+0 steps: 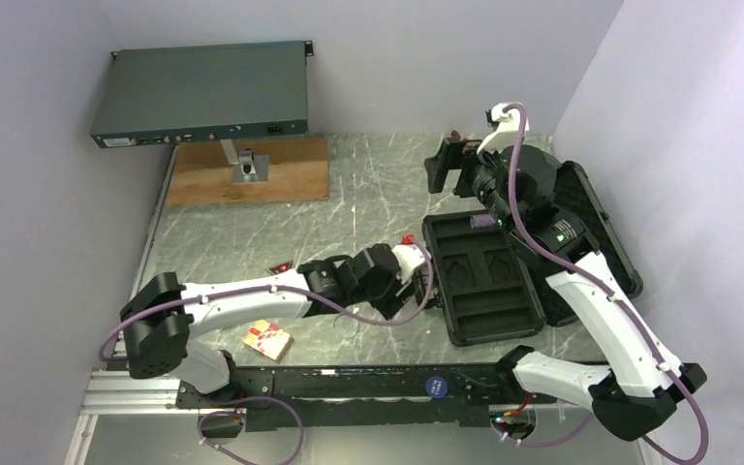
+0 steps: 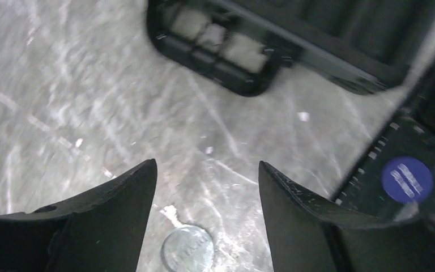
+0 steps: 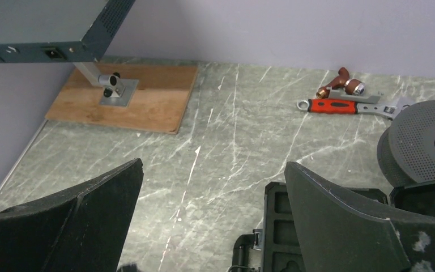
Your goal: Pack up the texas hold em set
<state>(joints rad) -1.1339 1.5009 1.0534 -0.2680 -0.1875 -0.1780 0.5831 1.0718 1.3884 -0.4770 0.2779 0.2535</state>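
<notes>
From above, the open black hard case with moulded foam lining (image 1: 489, 291) lies on the grey-green marbled table (image 1: 252, 232), right of centre, with its lid folded back to the right. A small purple chip stack (image 1: 484, 223) sits in the far end of its tray. The left gripper (image 1: 415, 294) is low, just beside the case's left edge. The right gripper (image 1: 443, 170) hangs high past the case's far end. A red card box (image 1: 266, 339) lies near the left arm's base, a small red triangle (image 1: 279, 266) lies beyond that arm, and a clear round disc (image 1: 347, 329) is on the table close to the left gripper. A blue round disc (image 1: 437, 386) rests on the black base rail (image 1: 349, 383).

In the left wrist view the left gripper (image 2: 207, 167) has its fingers spread with nothing pinched; the clear disc (image 2: 187, 248) lies flat on the table between them. The case's black handle (image 2: 221, 51) is ahead and the blue disc (image 2: 407, 179) is at right.

In the right wrist view the right gripper (image 3: 212, 170) is spread wide and empty above the case's corner (image 3: 294, 226). Far off lie a red-handled wrench (image 3: 340, 106) and a black perforated ring spool (image 3: 425, 141)
</notes>
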